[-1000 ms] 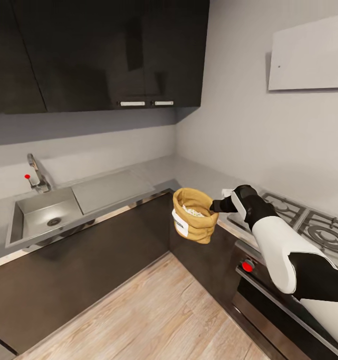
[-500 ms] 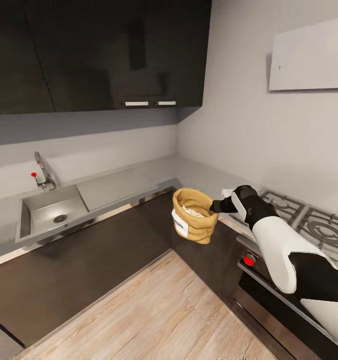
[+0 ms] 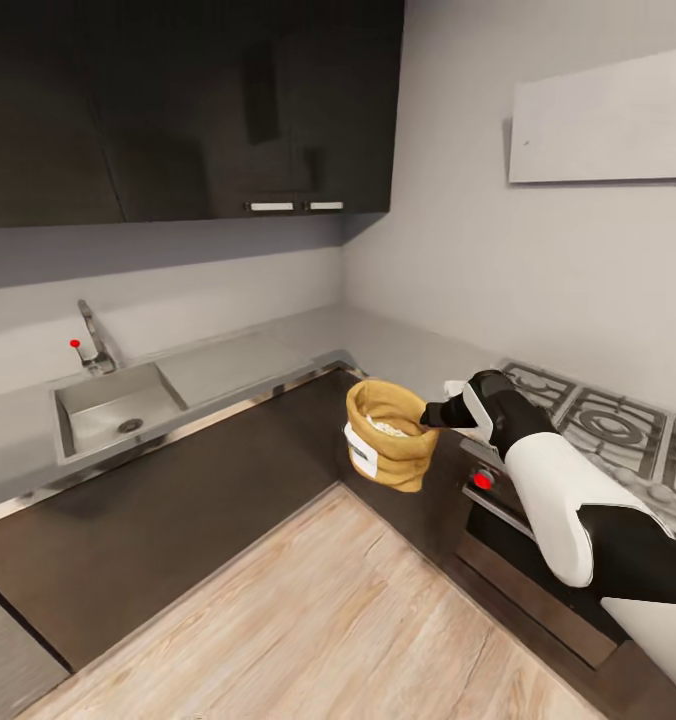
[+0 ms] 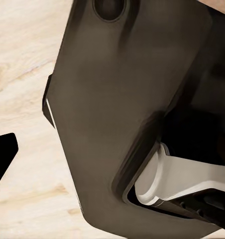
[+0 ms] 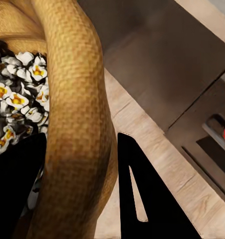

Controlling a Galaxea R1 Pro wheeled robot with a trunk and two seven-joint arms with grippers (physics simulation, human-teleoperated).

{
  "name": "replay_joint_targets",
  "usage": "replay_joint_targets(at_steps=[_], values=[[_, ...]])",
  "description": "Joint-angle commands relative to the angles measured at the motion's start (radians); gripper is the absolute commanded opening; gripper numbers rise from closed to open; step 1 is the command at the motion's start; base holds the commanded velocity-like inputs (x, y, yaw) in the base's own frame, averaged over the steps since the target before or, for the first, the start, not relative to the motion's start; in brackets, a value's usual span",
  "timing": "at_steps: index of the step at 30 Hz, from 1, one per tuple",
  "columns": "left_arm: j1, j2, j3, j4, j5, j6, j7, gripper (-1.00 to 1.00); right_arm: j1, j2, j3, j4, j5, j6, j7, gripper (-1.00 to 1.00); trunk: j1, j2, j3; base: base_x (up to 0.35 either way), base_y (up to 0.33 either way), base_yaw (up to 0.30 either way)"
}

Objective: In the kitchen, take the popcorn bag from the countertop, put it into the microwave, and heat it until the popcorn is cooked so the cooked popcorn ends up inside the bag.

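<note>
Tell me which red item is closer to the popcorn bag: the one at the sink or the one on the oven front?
The red knob on the oven front, just right of the popcorn bag. The red-tipped tap lever stands far left beside the sink.

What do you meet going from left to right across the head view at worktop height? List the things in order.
Tap → sink → popcorn bag → right hand → gas hob.

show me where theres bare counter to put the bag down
Bare worktop: the flat stretch of countertop between the sink and the corner, and the corner run up to the hob. The hob's grates are crowded. The right gripper holds the popcorn bag over the floor.
</note>
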Motion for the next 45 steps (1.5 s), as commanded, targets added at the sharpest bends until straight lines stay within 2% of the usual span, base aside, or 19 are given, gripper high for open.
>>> replay_joint_targets(at_steps=[1,11,17,45], values=[[0.000,0.000,0.006,-0.001,0.002,-0.001,0.001,1.00,-0.001,0.001,-0.005,-0.001,0.006,0.004,0.005,-1.00,0.000,-0.001,-0.001,-0.302,0.147,-0.238],[0.000,0.001,0.004,-0.001,0.002,-0.001,0.000,1.00,-0.001,-0.001,-0.005,-0.001,0.006,0.002,0.004,-1.00,0.000,-0.001,-0.001,-0.199,0.033,-0.215],[0.000,0.001,0.004,-0.001,0.002,-0.001,-0.001,1.00,-0.001,-0.012,-0.005,-0.004,0.006,0.004,0.004,-1.00,0.000,-0.001,0.006,-0.003,0.000,-0.013],[0.000,0.000,0.001,-0.002,-0.006,-0.001,-0.001,1.00,-0.001,-0.014,-0.004,-0.004,0.006,0.004,0.004,-1.00,0.000,-0.001,0.051,0.000,0.000,0.000]])
